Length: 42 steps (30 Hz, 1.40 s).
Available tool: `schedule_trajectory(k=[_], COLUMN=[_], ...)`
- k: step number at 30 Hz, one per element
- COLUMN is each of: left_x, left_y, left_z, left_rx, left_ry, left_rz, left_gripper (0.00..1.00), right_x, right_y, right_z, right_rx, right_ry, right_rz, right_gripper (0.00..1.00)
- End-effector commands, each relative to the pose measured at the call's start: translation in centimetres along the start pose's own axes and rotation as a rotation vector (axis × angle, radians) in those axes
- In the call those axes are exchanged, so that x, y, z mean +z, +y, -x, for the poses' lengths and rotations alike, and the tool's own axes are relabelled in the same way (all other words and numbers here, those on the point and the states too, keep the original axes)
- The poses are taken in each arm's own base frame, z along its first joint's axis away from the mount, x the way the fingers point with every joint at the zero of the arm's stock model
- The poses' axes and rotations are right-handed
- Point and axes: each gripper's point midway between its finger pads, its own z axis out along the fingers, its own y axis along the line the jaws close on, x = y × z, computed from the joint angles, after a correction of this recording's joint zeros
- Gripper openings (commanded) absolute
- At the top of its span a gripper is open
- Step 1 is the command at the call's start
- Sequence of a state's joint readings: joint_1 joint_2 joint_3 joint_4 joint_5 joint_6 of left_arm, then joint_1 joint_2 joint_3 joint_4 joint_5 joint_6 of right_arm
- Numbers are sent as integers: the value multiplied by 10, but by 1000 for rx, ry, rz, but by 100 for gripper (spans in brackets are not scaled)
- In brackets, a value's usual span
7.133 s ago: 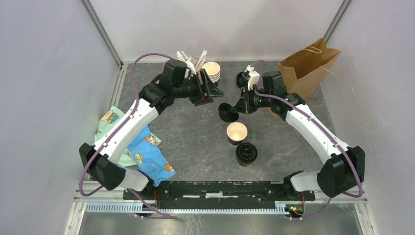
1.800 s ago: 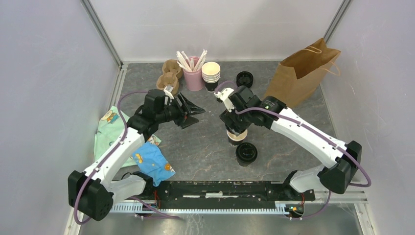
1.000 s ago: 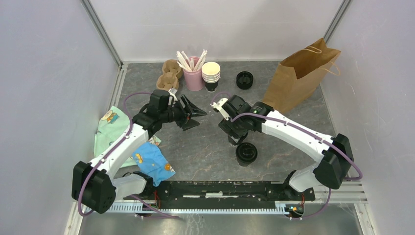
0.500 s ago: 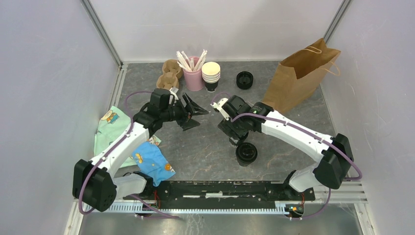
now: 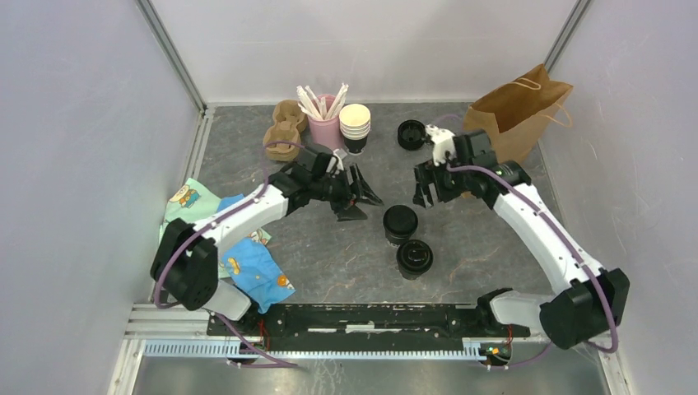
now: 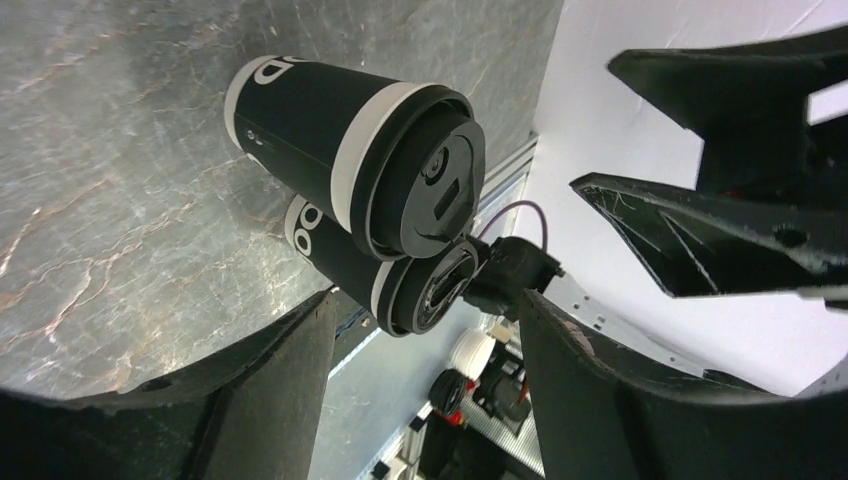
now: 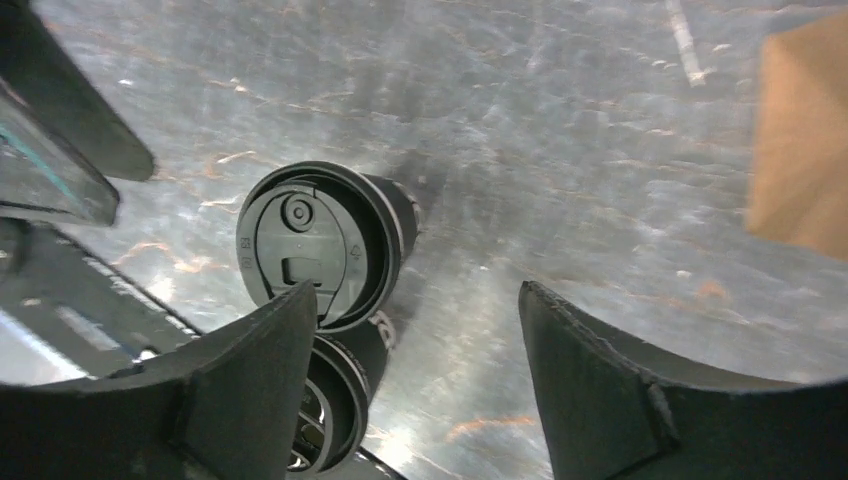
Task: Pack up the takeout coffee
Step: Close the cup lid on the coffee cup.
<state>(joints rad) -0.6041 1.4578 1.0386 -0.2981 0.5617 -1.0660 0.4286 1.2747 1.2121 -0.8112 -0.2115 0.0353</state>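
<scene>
Occlusion: in both wrist views the second black cup (image 5: 414,257) sits partly behind the takeout coffee (image 5: 400,222), and its top cannot be made out clearly. The brown paper bag (image 7: 800,130) is cut off at the frame edge of the right wrist view.

The takeout coffee stands upright at the middle of the table (image 5: 329,255), between the two grippers and touching neither. It has a black wall and a cream band under a round black lid.

Left gripper (image 5: 365,206): jaws spread, empty. Right gripper (image 5: 423,196): jaws spread, empty.

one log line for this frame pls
cup: lidded, upright, outside bag | left claw: open, near cup | right claw: open, empty
</scene>
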Motion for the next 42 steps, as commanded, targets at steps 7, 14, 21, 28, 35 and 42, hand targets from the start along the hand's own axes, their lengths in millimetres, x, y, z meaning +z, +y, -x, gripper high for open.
schedule_trajectory(k=[7, 14, 21, 28, 35, 42], left_x=[39, 53, 65, 58, 40, 20], left_y=[-11, 10, 30, 97, 93, 44], left_z=[-18, -25, -24, -36, -37, -22], left_rx=[146, 147, 151, 129, 147, 144], left_ry=[149, 207, 213, 218, 155, 96], left_rz=[-24, 25, 79, 299, 265, 90], left_gripper=[70, 62, 60, 55, 54, 75], right_x=[10, 19, 42, 84, 97, 82], right_y=[22, 23, 14, -6, 3, 19], right_z=[-26, -37, -61, -137, -142, -82], right_rx=[348, 392, 418, 445, 412, 330], right_ry=[-195, -191, -133, 41, 95, 36], right_rz=[536, 566, 521, 369, 374, 487], right_gripper=[76, 77, 61, 50, 47, 61])
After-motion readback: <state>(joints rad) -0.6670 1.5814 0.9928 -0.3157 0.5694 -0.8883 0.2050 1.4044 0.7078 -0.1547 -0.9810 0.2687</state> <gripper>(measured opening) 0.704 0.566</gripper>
